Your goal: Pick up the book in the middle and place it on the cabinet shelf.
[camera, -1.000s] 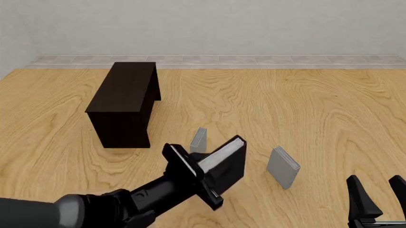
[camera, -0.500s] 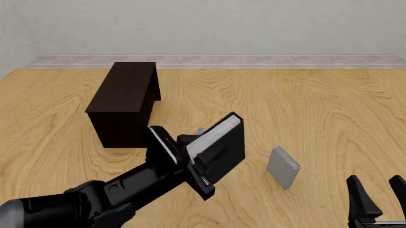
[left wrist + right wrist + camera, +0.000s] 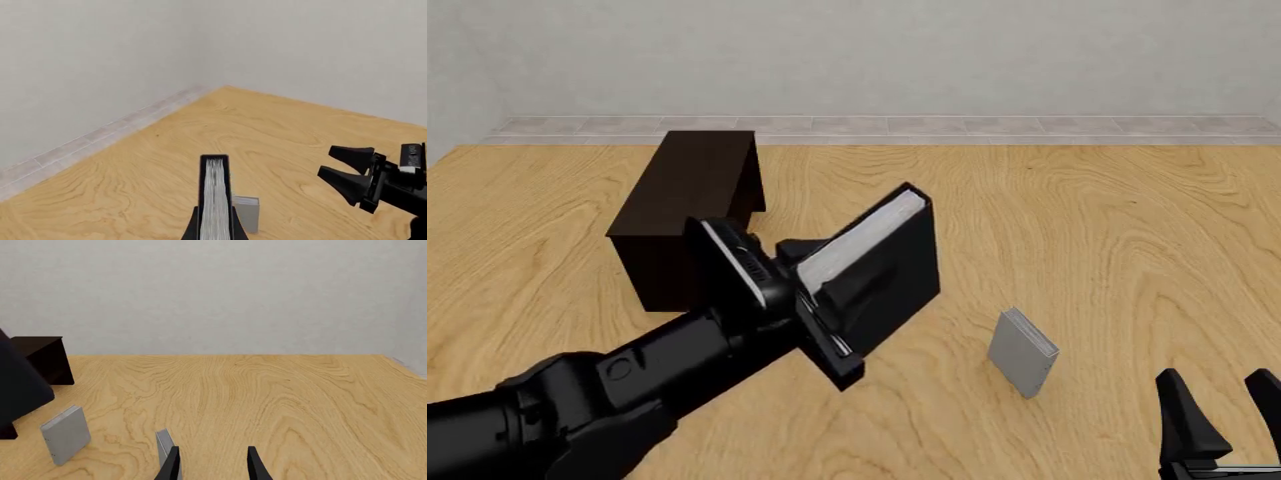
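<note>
Already the pick-up looks done: the left gripper (image 3: 814,305) is clamped on the black book (image 3: 874,270), holding it tilted in the air clear of the table (image 3: 1121,240), near the middle. At the near right, the right gripper (image 3: 1225,415) sits idle, fingers spread and empty. Farther left stands the cabinet shelf (image 3: 687,215); carrying the book there and setting it down remains.
</note>
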